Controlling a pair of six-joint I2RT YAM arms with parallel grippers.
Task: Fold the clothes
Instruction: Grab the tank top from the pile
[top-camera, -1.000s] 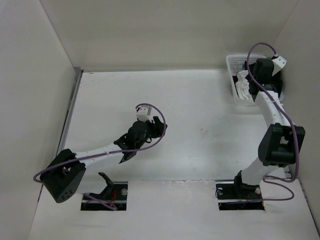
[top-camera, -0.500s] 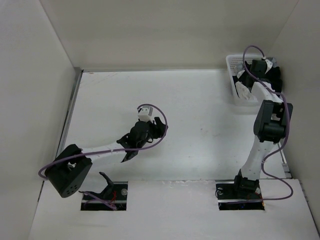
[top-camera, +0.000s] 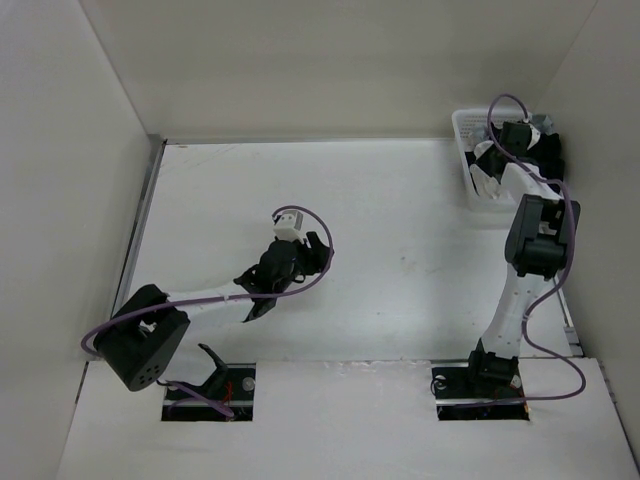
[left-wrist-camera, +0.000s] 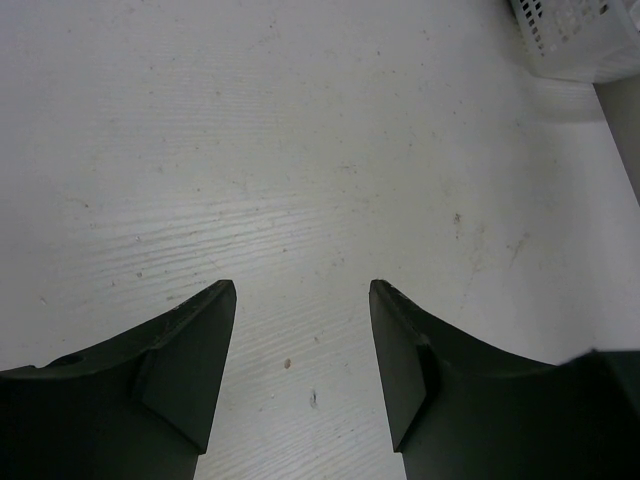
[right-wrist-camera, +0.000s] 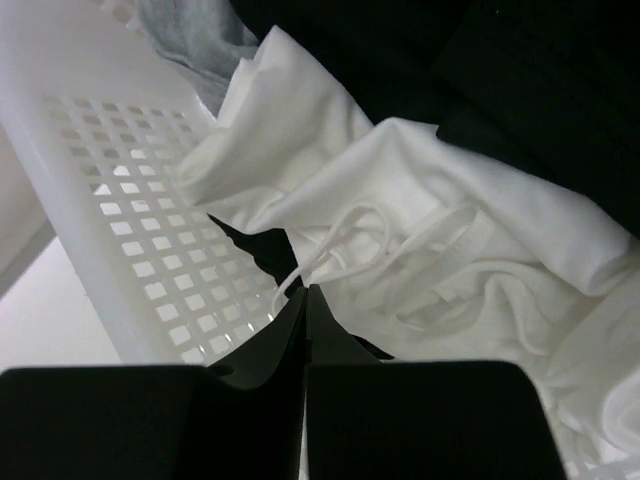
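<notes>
Over the last second our right arm (top-camera: 528, 250) had drawn up over its base and dipped its wrist deeper into the basket (right-wrist-camera: 120, 220) at the far right corner of the counter (left-wrist-camera: 300, 120), while the left arm (top-camera: 200, 298) had barely shifted. The right end effector (right-wrist-camera: 305, 295) had also gone from parted to clenched. In the right wrist view its two dark fingers (right-wrist-camera: 290, 330) met in a single seam, with their tips just below a looped strap (right-wrist-camera: 350, 235) of the white camisole (right-wrist-camera: 440, 230).

The thin cord of that strap ran down to the left side of the tips. We could not tell whether it was actually pinched between them or only lay against them. The camisole sat crumpled inside the basket, pressed against the lattice wall. Black garments (right-wrist-camera: 520, 70) were heaped behind it and to its right, and a bit of grey cloth (right-wrist-camera: 195, 35) showed at the upper left. A dark fold also showed beneath the white fabric, just above the fingertips.

Our left end effector (left-wrist-camera: 300, 290) hung released over the bare middle of the counter. Its jaws stood wide apart with nothing between them, well away from the basket, whose corner showed at the top right of the left wrist view.
</notes>
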